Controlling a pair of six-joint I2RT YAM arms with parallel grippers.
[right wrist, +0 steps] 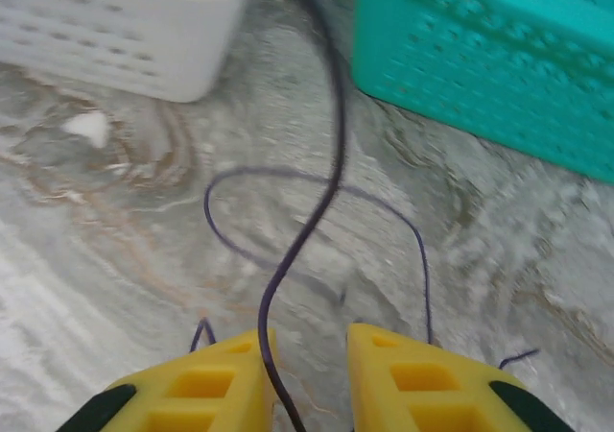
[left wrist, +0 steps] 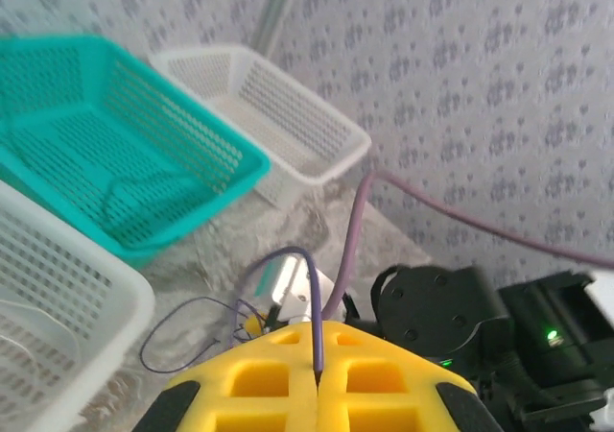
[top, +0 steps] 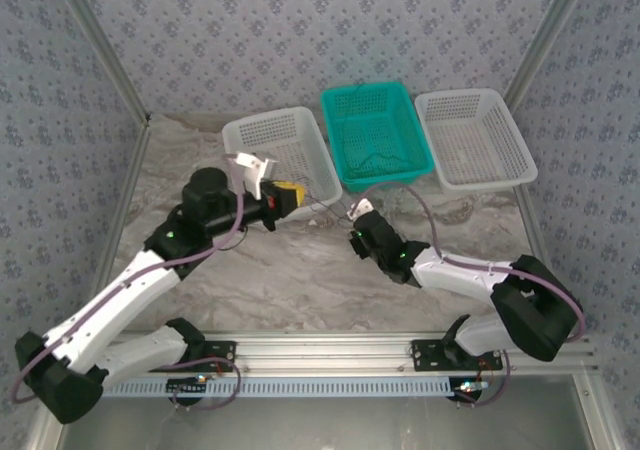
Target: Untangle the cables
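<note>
Cables (right wrist: 338,154): one clamped in left gripper (left wrist: 317,355), one threading between parted right gripper (right wrist: 309,355).

Soft, even light is falling from overhead, casting only faint shadows beside the baskets (top: 278,150) on the pale tabletop (top: 300,270). The right wrist picture is smearing (the thin cable (right wrist: 326,173) and teal basket (right wrist: 499,58) most of all), while the left wrist picture is going soft toward its left edge.
</note>
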